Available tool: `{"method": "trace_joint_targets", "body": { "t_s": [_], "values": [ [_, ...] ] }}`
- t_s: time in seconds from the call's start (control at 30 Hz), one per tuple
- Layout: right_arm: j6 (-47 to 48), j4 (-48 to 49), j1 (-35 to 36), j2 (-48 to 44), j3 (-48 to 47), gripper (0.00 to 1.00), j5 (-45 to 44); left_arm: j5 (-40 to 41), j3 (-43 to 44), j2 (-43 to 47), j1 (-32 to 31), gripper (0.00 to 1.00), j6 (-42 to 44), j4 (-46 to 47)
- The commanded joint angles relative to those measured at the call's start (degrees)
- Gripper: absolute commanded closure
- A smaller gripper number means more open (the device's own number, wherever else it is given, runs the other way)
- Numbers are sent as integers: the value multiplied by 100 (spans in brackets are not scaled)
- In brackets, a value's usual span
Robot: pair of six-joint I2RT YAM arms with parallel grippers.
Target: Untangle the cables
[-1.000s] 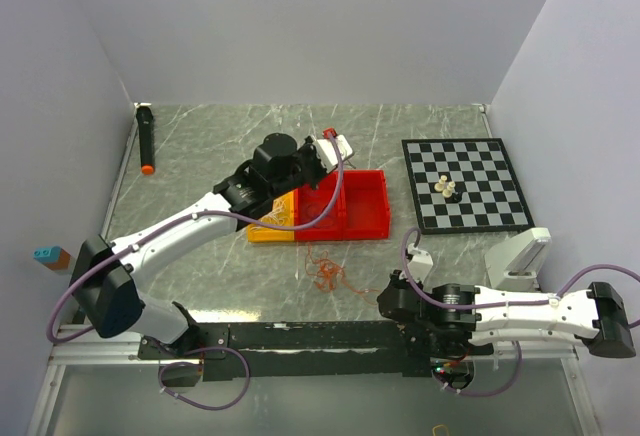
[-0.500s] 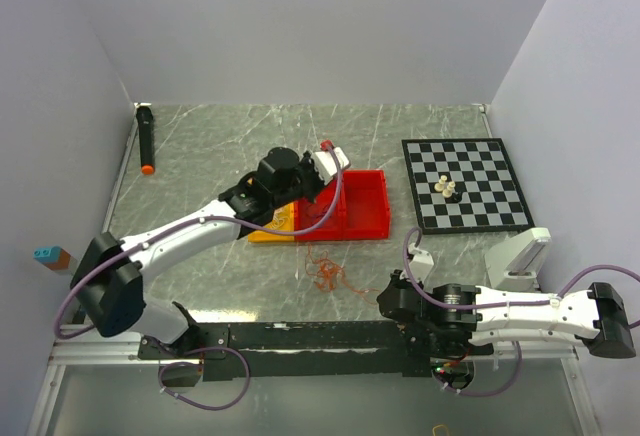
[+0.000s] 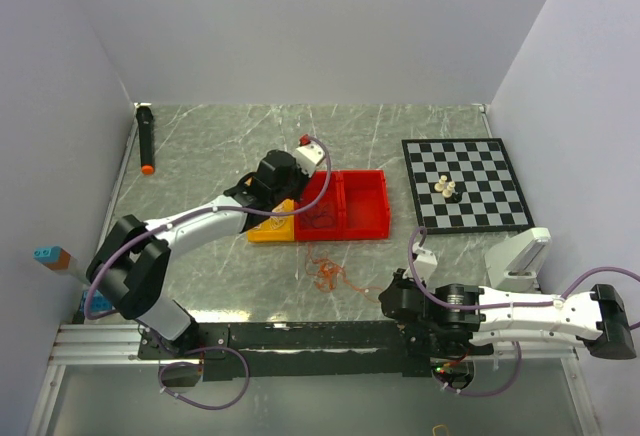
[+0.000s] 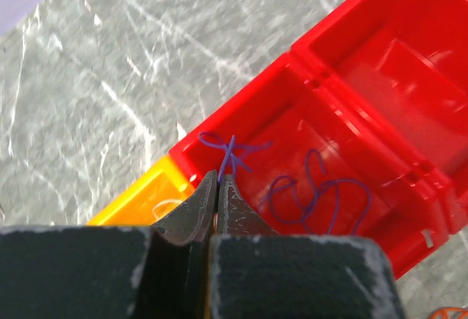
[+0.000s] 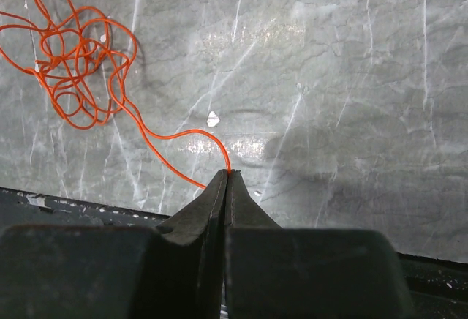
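My left gripper (image 4: pixel 219 180) pinches one purple cable (image 4: pixel 232 147) coiling just ahead-right; my right gripper (image 5: pixel 228 176) pinches one orange cable (image 5: pixel 66 59), tangled ahead-left.

grey marbled table (image 3: pixel 200 151) and its load.
directly on it: adjoining red bins (image 3: pixel 365 230) and yellow bin (image 3: pixel 266 235) at centre, tangled orange cable (image 3: pixel 326 272) nearer the arms, chessboard (image 3: pixel 480 168) right, black marker (image 3: pixel 146 139) far left.

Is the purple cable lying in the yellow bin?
No, the purple cable is coiled inside a compartment of the red bin, beside the yellow bin.
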State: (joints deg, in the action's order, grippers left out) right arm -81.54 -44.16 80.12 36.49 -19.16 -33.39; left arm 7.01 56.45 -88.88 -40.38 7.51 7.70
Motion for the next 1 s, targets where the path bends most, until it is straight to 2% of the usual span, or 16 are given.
{"method": "trace_joint_targets", "body": {
  "t_s": [0.0,0.1,0.27,0.33,0.4,0.43,0.47,0.6,0.9,0.97],
  "values": [
    [-29,-5,48,-28,-62,100,-168,152,-142,125,-14,99,-284,266],
    [-46,-22,48,-10,-70,100,-159,-303,-169,125,-83,98,-137,206],
    [-38,13,48,7,-70,100,-159,-876,-187,64,-698,73,576,21],
    [-29,-22,48,25,-105,100,-177,-990,-82,-23,-822,48,611,-49],
    [-38,-92,48,60,-158,100,-186,-1008,24,-68,-840,17,638,-146],
    [-29,-119,48,69,-185,100,-194,-991,59,-51,-831,6,664,-181],
    [-29,-136,57,60,-211,100,-203,-947,86,-7,-831,2,751,-225],
    [6,-154,48,-1,-194,100,-203,-1183,77,362,-787,3,1077,-549],
    [-37,-75,48,-28,-123,100,-159,-3572,-379,1285,-796,22,2384,-2886],
    [-64,-40,48,-28,-106,100,-151,-3697,-572,1356,-918,23,2850,-3116]
  ]
}}
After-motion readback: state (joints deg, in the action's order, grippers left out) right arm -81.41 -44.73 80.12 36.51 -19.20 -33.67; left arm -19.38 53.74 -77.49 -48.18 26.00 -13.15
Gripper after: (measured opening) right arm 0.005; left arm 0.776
